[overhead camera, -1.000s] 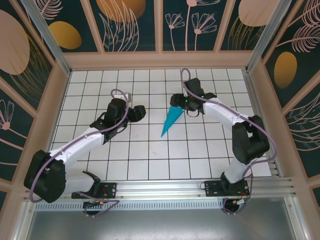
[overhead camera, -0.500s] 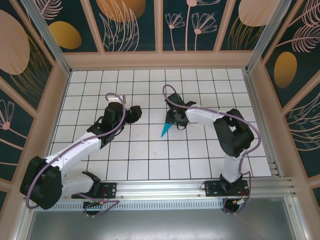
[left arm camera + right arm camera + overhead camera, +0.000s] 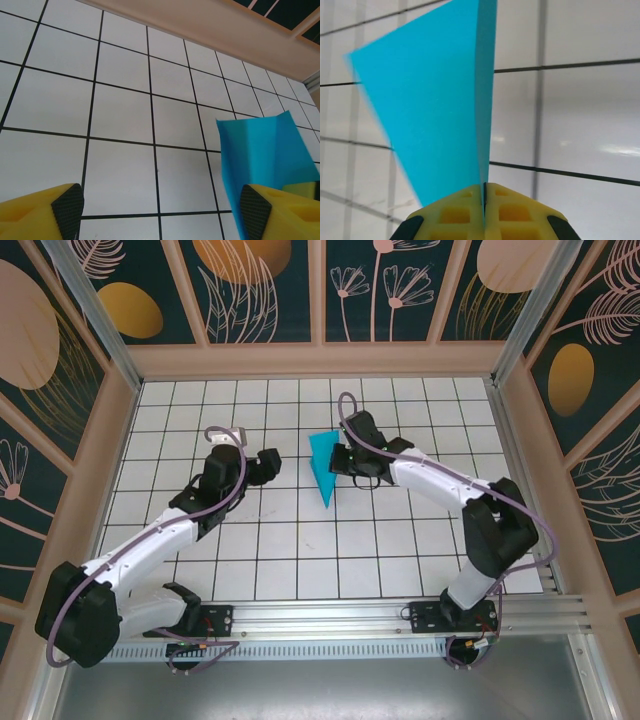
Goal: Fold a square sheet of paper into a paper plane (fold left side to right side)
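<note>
Swinging round since a second ago, the plane [image 3: 322,468] is no longer lying flat with its tip aimed at the near left corner. It is now sitting a little further left, with its wide end turned toward the table's far edge and its tip pointing at the near edge. It is showing as plain teal-cyan paper, a narrow dart with one lengthwise crease, and in the right wrist view [image 3: 435,125] it is standing on edge with one wing fanning out to the left. Whether the tip is touching the tiles I cannot tell. It is hanging about midway between the left and right edges, somewhat nearer the far edge. The table [image 3: 400,540] is showing white tiles with black grid lines, and a pale wooden frame with dark floral walls [image 3: 260,290] is closing it in. The right arm is bending at its elbow by the right edge and reaching left, with the right gripper [image 3: 338,462] pressing its yellow pads together on the plane's fold [image 3: 484,200]. The left arm is stretching from the near left corner toward the middle, with the left gripper [image 3: 272,462] holding its fingers wide apart [image 3: 161,207], near the plane [image 3: 260,150] but not touching it.
</note>
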`<action>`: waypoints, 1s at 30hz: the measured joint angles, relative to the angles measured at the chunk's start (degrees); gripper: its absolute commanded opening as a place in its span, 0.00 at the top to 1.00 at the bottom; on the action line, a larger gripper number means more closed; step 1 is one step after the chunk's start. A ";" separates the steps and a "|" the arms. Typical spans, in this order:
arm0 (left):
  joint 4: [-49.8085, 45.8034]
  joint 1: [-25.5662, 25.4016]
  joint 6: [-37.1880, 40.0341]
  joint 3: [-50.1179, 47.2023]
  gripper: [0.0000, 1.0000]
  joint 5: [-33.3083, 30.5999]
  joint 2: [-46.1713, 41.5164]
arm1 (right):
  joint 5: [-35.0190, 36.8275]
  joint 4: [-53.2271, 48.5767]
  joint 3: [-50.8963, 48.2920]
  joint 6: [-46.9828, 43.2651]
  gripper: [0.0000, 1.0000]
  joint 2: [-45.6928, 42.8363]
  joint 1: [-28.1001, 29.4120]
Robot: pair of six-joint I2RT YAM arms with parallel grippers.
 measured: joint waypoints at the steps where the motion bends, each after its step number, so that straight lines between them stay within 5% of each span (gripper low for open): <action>1: -0.13 0.00 0.00 0.00 0.15 -0.20 -0.22 | -1.88 1.31 -0.68 0.02 1.00 -0.74 -0.20; 9: -1.14 0.00 -0.02 0.00 0.11 -0.68 -1.27 | -16.13 11.50 -12.79 0.20 0.99 0.31 -5.99; 15: -1.95 0.00 -0.04 0.00 0.09 -1.14 -1.49 | -20.17 12.87 -18.69 -2.78 0.76 3.52 -12.11; 20: -2.58 0.00 -0.04 0.00 0.06 -1.99 -2.82 | -14.36 6.97 -17.00 -7.41 0.51 2.82 -13.75; 30: -2.91 0.00 -0.02 0.00 0.01 -4.96 -4.81 | 0.68 -6.97 -7.02 -7.61 0.49 -6.23 -4.83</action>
